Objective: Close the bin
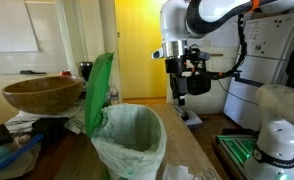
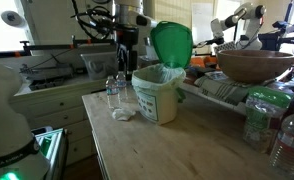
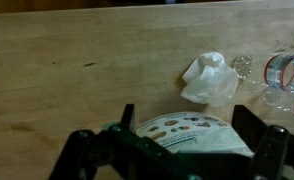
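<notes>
The bin (image 1: 133, 138) stands on the wooden table with a pale bag liner over its rim. Its flat green lid (image 1: 99, 88) stands upright, open. The bin (image 2: 159, 96) and lid (image 2: 171, 42) show in both exterior views. My gripper (image 1: 177, 96) hangs in the air beside the bin, lower than the lid's upper part and apart from it; it also shows in an exterior view (image 2: 127, 66). In the wrist view the gripper (image 3: 187, 118) is open and empty, looking down on the bin's labelled side (image 3: 182, 132).
A large brown wooden bowl (image 1: 42, 95) sits behind the lid (image 2: 255, 65). A crumpled tissue (image 3: 209, 78) and clear water bottles (image 2: 112, 94) lie on the table beside the bin. Another bottle stands at the table's near corner.
</notes>
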You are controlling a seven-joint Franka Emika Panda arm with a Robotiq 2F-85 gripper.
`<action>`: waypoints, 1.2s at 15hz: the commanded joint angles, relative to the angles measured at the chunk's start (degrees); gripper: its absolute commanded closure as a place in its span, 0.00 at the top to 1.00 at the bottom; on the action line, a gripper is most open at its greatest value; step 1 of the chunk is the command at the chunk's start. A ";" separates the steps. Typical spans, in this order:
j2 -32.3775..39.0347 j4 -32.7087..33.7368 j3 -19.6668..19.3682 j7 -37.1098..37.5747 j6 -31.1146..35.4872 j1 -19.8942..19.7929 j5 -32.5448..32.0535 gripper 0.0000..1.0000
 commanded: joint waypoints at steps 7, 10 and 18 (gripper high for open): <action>-0.48 2.00 2.30 -0.68 0.24 -0.48 -1.30 1.00; -0.28 1.12 1.84 -0.24 -0.06 -0.90 -0.69 1.00; 0.43 0.67 1.21 -0.29 -0.06 -1.24 -0.53 1.00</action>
